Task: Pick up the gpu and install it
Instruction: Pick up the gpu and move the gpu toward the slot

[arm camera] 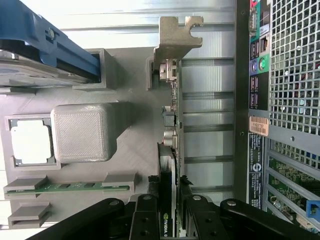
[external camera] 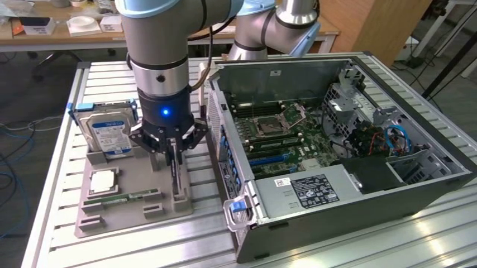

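Wrist view, jaws pinching NVIDIA-labelled gpu [arm camera: 167, 190]

High exterior; wrist close above gpu [arm camera: 170, 150]

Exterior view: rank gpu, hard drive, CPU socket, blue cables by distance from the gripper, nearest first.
1. gpu: between the jaws of the gripper, standing upright.
2. hard drive: close by, exterior view's left.
3. CPU socket: inside the case, exterior view's right.
4. blue cables: case's far end, farthest right.
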`<state>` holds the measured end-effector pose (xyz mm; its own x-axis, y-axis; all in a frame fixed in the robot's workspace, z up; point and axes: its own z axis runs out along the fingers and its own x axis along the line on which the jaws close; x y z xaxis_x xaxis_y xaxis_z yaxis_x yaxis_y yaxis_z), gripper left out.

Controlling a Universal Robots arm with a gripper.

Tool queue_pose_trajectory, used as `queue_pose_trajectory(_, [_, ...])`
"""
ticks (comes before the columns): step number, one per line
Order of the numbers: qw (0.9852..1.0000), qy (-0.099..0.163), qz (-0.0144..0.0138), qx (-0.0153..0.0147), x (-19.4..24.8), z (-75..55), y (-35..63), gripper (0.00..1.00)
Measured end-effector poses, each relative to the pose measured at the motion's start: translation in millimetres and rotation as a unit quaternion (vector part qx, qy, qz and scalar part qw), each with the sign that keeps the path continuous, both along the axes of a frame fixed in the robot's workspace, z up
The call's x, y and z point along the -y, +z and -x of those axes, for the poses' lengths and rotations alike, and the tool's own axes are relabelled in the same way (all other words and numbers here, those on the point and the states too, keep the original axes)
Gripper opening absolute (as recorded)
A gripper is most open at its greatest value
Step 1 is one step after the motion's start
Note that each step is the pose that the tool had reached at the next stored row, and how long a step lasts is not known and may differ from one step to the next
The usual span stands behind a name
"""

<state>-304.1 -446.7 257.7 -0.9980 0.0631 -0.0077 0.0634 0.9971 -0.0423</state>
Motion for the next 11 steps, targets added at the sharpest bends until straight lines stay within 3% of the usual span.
queue_pose_trajectory(8, [1.0000, 0.000, 0.0000, -0.0001, 0.0, 0.0, 0.4, 0.26])
queue_pose_trajectory(11, [1.0000, 0.000, 0.0000, 0.0000, 0.0, 0.0, 4.6, 0.26])
